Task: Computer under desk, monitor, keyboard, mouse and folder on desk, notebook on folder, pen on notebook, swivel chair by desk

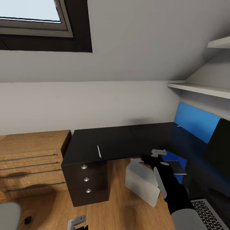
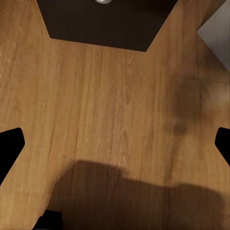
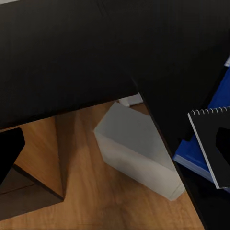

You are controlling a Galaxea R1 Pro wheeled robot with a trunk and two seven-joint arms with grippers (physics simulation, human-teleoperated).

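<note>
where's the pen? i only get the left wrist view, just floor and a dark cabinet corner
observer: the pen lies on the desk, near the front edge above the drawers.
operator: is the notebook on the folder yet
observer: yes, the notebook lies on the folder, on the desk.
operator: and the right gripper
observer: the right gripper is open, over the desk beside the folder.
</note>
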